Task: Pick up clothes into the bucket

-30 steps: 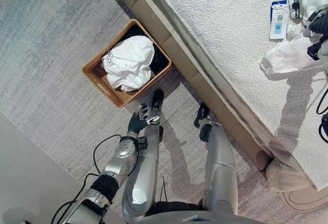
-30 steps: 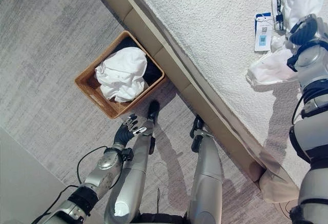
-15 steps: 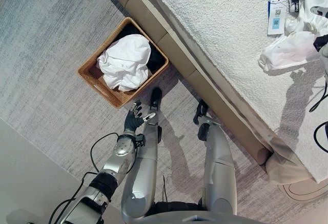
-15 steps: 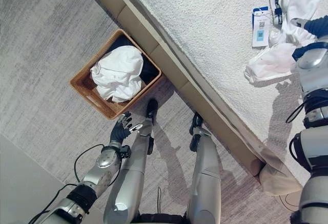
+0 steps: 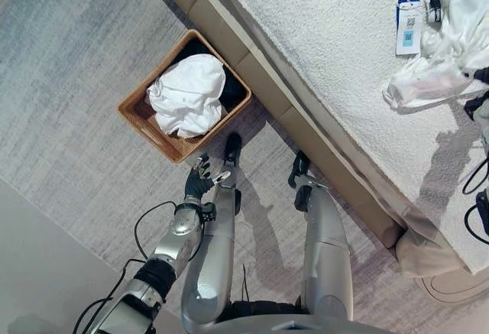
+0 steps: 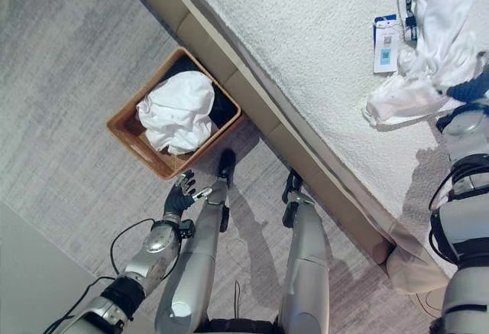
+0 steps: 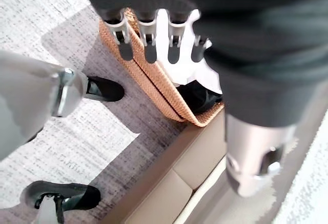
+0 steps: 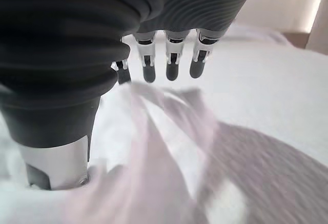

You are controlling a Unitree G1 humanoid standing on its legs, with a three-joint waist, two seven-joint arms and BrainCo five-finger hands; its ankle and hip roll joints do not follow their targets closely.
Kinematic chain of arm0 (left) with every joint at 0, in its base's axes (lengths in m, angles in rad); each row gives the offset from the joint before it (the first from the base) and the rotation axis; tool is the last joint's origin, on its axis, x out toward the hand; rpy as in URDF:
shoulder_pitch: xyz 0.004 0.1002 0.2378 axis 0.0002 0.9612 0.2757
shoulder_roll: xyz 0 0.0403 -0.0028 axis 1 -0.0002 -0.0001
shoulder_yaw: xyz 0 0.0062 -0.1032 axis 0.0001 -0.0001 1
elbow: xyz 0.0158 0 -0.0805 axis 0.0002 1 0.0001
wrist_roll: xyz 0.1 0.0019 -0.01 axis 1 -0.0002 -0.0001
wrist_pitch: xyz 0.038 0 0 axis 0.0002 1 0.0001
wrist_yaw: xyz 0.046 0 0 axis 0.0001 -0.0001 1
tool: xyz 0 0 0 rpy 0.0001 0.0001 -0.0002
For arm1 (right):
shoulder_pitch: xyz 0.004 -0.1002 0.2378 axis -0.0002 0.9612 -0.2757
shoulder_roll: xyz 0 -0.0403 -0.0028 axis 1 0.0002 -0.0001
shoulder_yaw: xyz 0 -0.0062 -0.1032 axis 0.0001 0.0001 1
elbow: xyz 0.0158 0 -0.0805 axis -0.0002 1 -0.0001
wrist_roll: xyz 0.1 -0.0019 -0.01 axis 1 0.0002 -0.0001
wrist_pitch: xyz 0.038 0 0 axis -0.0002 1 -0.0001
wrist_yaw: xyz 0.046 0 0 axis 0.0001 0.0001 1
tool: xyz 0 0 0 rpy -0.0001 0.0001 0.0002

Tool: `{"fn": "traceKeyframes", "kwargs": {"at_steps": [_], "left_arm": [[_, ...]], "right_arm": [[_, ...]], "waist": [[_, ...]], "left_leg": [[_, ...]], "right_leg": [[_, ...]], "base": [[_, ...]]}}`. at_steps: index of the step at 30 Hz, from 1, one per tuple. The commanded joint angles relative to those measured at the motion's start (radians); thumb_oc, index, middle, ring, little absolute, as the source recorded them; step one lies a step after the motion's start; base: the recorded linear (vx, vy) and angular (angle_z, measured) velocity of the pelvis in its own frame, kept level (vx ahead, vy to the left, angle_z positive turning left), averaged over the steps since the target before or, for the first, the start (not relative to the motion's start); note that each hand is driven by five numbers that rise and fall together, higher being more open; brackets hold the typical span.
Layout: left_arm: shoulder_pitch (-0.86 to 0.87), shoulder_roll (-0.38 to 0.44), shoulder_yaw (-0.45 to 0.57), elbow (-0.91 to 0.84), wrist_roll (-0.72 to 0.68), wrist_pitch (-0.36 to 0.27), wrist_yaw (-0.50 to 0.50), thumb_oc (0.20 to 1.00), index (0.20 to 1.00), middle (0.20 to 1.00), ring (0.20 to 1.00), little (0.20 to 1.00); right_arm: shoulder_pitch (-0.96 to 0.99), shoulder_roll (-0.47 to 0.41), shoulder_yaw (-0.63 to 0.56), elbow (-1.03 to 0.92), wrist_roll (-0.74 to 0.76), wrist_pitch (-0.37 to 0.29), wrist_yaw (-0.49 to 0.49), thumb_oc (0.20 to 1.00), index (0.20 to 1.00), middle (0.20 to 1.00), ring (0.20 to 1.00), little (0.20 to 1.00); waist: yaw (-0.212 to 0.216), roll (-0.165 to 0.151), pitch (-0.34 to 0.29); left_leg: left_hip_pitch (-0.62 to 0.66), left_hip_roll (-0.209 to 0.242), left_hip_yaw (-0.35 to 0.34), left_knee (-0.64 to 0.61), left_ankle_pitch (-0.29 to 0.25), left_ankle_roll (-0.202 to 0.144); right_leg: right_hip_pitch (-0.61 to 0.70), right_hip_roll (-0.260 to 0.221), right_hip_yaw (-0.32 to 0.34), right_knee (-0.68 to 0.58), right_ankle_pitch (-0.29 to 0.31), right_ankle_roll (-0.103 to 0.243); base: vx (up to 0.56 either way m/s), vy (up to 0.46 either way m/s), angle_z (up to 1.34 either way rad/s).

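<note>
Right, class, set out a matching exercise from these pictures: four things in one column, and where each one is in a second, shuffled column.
Things:
1. basket
2. white shirt
3. tag
4. left hand

Places:
A. on the bed
B. on the carpet beside the bed
C. above the carpet, near the basket
D. inside the basket

Pairs: 1-B, 2-D, 3-A, 4-C

From where I sit, the white garment [image 5: 447,59] on the bed runs off the edge, and it's all smeared under my right hand [image 8: 77,44].
</note>
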Motion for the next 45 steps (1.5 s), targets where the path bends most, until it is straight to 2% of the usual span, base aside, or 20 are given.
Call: {"fn": "traceKeyframes", "kwargs": {"at_steps": [1, 9, 10, 11, 12, 20, 21, 22, 23, 24, 25, 26, 27, 30, 31, 32, 33, 37, 40, 45], "left_arm": [[0.035, -0.028, -0.022, -0.028, 0.002, 0.0, -0.041, 1.0, 1.0, 1.0, 1.0, 1.0], [0.02, -0.032, -0.026, -0.036, -0.005, 0.014, -0.067, 1.0, 1.0, 1.0, 1.0, 1.0], [0.019, -0.033, -0.022, -0.04, -0.007, 0.012, -0.072, 1.0, 1.0, 1.0, 1.0, 1.0], [0.019, -0.033, -0.021, -0.04, -0.007, 0.012, -0.072, 1.0, 1.0, 1.0, 1.0, 1.0], [0.017, -0.033, -0.018, -0.037, -0.006, 0.01, -0.074, 1.0, 1.0, 1.0, 1.0, 1.0], [0.011, -0.034, -0.013, -0.04, -0.01, 0.001, -0.068, 1.0, 1.0, 1.0, 1.0, 1.0], [-0.006, -0.033, -0.008, -0.038, -0.008, 0.0, -0.066, 1.0, 1.0, 1.0, 1.0, 1.0], [-0.006, -0.034, -0.006, -0.04, -0.009, -0.001, -0.063, 1.0, 1.0, 1.0, 1.0, 1.0], [0.01, -0.036, -0.003, -0.041, -0.011, -0.003, -0.058, 1.0, 1.0, 1.0, 1.0, 1.0], [-0.004, -0.034, 0.0, -0.042, -0.011, -0.003, -0.057, 1.0, 1.0, 1.0, 1.0, 1.0], [0.01, -0.035, 0.006, -0.042, -0.013, -0.007, -0.048, 1.0, 1.0, 1.0, 1.0, 1.0], [-0.003, -0.032, 0.009, -0.044, -0.013, -0.007, -0.048, 1.0, 1.0, 1.0, 1.0, 1.0], [-0.001, -0.032, 0.012, -0.046, -0.012, -0.008, -0.046, 1.0, 1.0, 1.0, 1.0, 1.0], [0.008, -0.032, 0.028, -0.051, -0.01, -0.012, -0.034, 1.0, 1.0, 1.0, 1.0, 1.0], [0.02, -0.031, 0.043, -0.056, -0.009, -0.017, -0.029, 1.0, 1.0, 1.0, 1.0, 1.0], [0.02, -0.029, 0.042, -0.057, -0.009, -0.016, -0.029, 1.0, 1.0, 1.0, 1.0, 1.0], [0.033, -0.027, 0.056, -0.061, -0.005, -0.02, -0.023, 1.0, 1.0, 1.0, 1.0, 1.0], [0.053, -0.021, 0.079, -0.063, 0.015, -0.017, -0.013, 1.0, 1.0, 1.0, 1.0, 1.0], [0.059, -0.012, 0.088, -0.057, 0.037, -0.018, -0.015, 1.0, 1.0, 1.0, 1.0, 1.0], [0.072, 0.023, 0.113, -0.077, 0.074, -0.017, -0.026, 1.0, 1.0, 1.0, 1.0, 1.0]], "right_arm": [[-0.029, -0.045, 0.073, 0.035, 0.04, 0.01, 0.088, 1.0, 1.0, 1.0, 1.0, 1.0], [-0.055, -0.009, 0.096, 0.029, 0.066, 0.002, 0.141, 1.0, 1.0, 1.0, 1.0, 1.0], [-0.059, -0.003, 0.107, 0.005, 0.073, -0.006, 0.146, 0.545, 0.545, 0.545, 0.545, 0.545], [-0.059, -0.003, 0.107, 0.005, 0.073, -0.006, 0.146, 0.401, 0.401, 0.401, 0.401, 0.401], [-0.056, 0.004, 0.113, -0.034, 0.093, -0.022, 0.149, 0.2, 0.2, 0.2, 0.2, 0.2], [-0.067, 0.019, 0.133, -0.112, 0.112, -0.046, 0.13, 0.2, 0.2, 0.2, 0.2, 0.2], [-0.082, 0.018, 0.133, -0.13, 0.112, -0.05, 0.124, 0.2, 0.2, 0.2, 0.2, 0.2], [-0.084, 0.021, 0.138, -0.15, 0.109, -0.054, 0.117, 0.2, 0.2, 0.2, 0.2, 0.2], [-0.075, 0.027, 0.14, -0.178, 0.113, -0.059, 0.106, 0.2, 0.2, 0.2, 0.2, 0.2], [-0.086, 0.023, 0.136, -0.179, 0.113, -0.059, 0.105, 0.2, 0.2, 0.2, 0.2, 0.2], [-0.079, 0.029, 0.138, -0.219, 0.111, -0.064, 0.083, 0.2, 0.2, 0.2, 0.2, 0.2], [-0.089, 0.026, 0.133, -0.22, 0.111, -0.063, 0.082, 0.2, 0.2, 0.2, 0.2, 0.2], [-0.089, 0.025, 0.132, -0.246, 0.107, -0.068, 0.072, 0.2, 0.2, 0.2, 0.2, 0.2], [-0.068, 0.016, 0.088, -0.36, 0.139, -0.084, 0.03, 0.2, 0.2, 0.2, 0.2, 0.2], [-0.033, 0.0, 0.023, -0.497, 0.184, -0.115, -0.022, 0.2, 0.2, 0.2, 0.2, 0.2], [-0.028, 0.0, 0.019, -0.501, 0.182, -0.114, -0.023, 0.2, 0.2, 0.2, 0.2, 0.2], [0.018, -0.007, -0.053, -0.593, 0.226, -0.146, -0.058, 0.2, 0.2, 0.2, 0.2, 0.2], [0.106, -0.021, -0.191, -0.796, 0.203, -0.174, -0.131, 0.2, 0.2, 0.2, 0.2, 0.2], [0.141, -0.025, -0.252, -0.869, 0.171, -0.181, -0.164, 0.2, 0.2, 0.2, 0.2, 0.2], [0.181, -0.042, -0.279, -0.946, 0.125, -0.176, -0.154, 0.2, 0.2, 0.2, 0.2, 0.2]], "waist": [[-0.026, 0.041, -0.017], [-0.022, 0.053, -0.017], [-0.022, 0.053, -0.017], [-0.022, 0.053, -0.017], [-0.023, 0.05, -0.017], [-0.027, 0.037, -0.017], [-0.026, 0.038, -0.017], [-0.027, 0.036, -0.017], [-0.031, 0.029, -0.017], [-0.029, 0.031, -0.017], [-0.034, 0.023, -0.017], [-0.033, 0.025, -0.017], [-0.034, 0.022, -0.017], [-0.04, 0.014, -0.017], [-0.049, 0.01, -0.017], [-0.047, 0.009, -0.017], [-0.053, 0.006, -0.017], [-0.061, -0.008, -0.017], [-0.066, -0.018, -0.017], [-0.068, -0.037, -0.017]], "left_leg": [[-0.026, -0.001, -0.005, 0.055, -0.069, 0.0], [-0.03, -0.003, -0.004, 0.042, -0.06, 0.001], [-0.031, -0.002, -0.004, 0.04, -0.059, 0.002], [-0.031, -0.002, -0.004, 0.04, -0.059, 0.002], [-0.034, -0.001, -0.004, 0.041, -0.059, 0.002], [-0.038, -0.001, -0.001, 0.045, -0.062, 0.001], [-0.069, 0.0, 0.0, 0.038, -0.029, 0.004], [-0.068, 0.0, 0.001, 0.037, -0.029, 0.004], [-0.038, 0.002, 0.001, 0.046, -0.063, 0.001], [-0.068, 0.002, 0.001, 0.04, -0.03, 0.003], [-0.039, 0.003, 0.004, 0.048, -0.065, 0.001], [-0.069, 0.002, 0.005, 0.042, -0.032, 0.003], [-0.07, 0.003, 0.005, 0.044, -0.033, 0.003], [-0.071, 0.004, 0.007, 0.054, -0.037, 0.004], [-0.065, 0.002, 0.008, 0.065, -0.044, 0.004], [-0.064, 0.002, 0.008, 0.065, -0.045, 0.004], [-0.058, -0.001, 0.011, 0.083, -0.055, 0.006], [-0.025, -0.003, 0.018, 0.113, -0.079, 0.013], [0.028, -0.002, 0.025, 0.142, -0.104, 0.016], [0.15, 0.003, 0.041, 0.175, -0.146, 0.025]], "right_leg": [[0.028, 0.009, 0.01, -0.04, 0.007, 0.051], [0.017, 0.008, 0.01, -0.045, 0.011, 0.054], [0.013, 0.008, 0.01, -0.044, 0.011, 0.053], [0.013, 0.008, 0.01, -0.044, 0.011, 0.053], [0.01, 0.008, 0.01, -0.044, 0.012, 0.054], [0.01, 0.011, 0.013, -0.049, 0.015, 0.055], [-0.016, 0.013, 0.006, -0.065, 0.052, 0.049], [-0.016, 0.013, 0.007, -0.066, 0.053, 0.049], [0.01, 0.013, 0.015, -0.056, 0.021, 0.056], [-0.015, 0.013, 0.008, -0.07, 0.055, 0.05], [0.01, 0.013, 0.015, -0.059, 0.024, 0.057], [-0.015, 0.013, 0.008, -0.072, 0.058, 0.05], [-0.014, 0.014, 0.008, -0.073, 0.058, 0.05], [-0.012, 0.014, 0.01, -0.071, 0.057, 0.05], [-0.005, 0.013, 0.014, -0.062, 0.052, 0.051], [-0.004, 0.013, 0.014, -0.062, 0.052, 0.051], [0.005, 0.01, 0.019, -0.052, 0.048, 0.05], [0.039, 0.007, 0.028, -0.032, 0.037, 0.05], [0.099, 0.003, 0.034, -0.023, 0.028, 0.05], [0.228, 0.008, 0.049, -0.032, 0.023, 0.055]], "base": [[0.01, -0.012, -0.04], [0.0, 0.0, 0.0], [0.0, 0.0, 0.0], [0.0, 0.0, 0.0], [0.0, 0.0, 0.0], [-0.01, 0.003, 0.0], [-0.08, 0.027, -0.01], [0.0, 0.0, 0.0], [-0.01, 0.004, -0.05], [0.05, -0.018, -0.04], [-0.07, 0.026, -0.05], [0.0, 0.0, 0.0], [-0.07, 0.025, -0.04], [0.0, 0.001, -0.01], [0.0, 0.0, 0.0], [0.0, 0.0, 0.0], [0.0, 0.0, 0.0], [0.0, 0.008, 0.0], [-0.01, 0.021, -0.02], [0.01, 0.048, -0.09]]}}
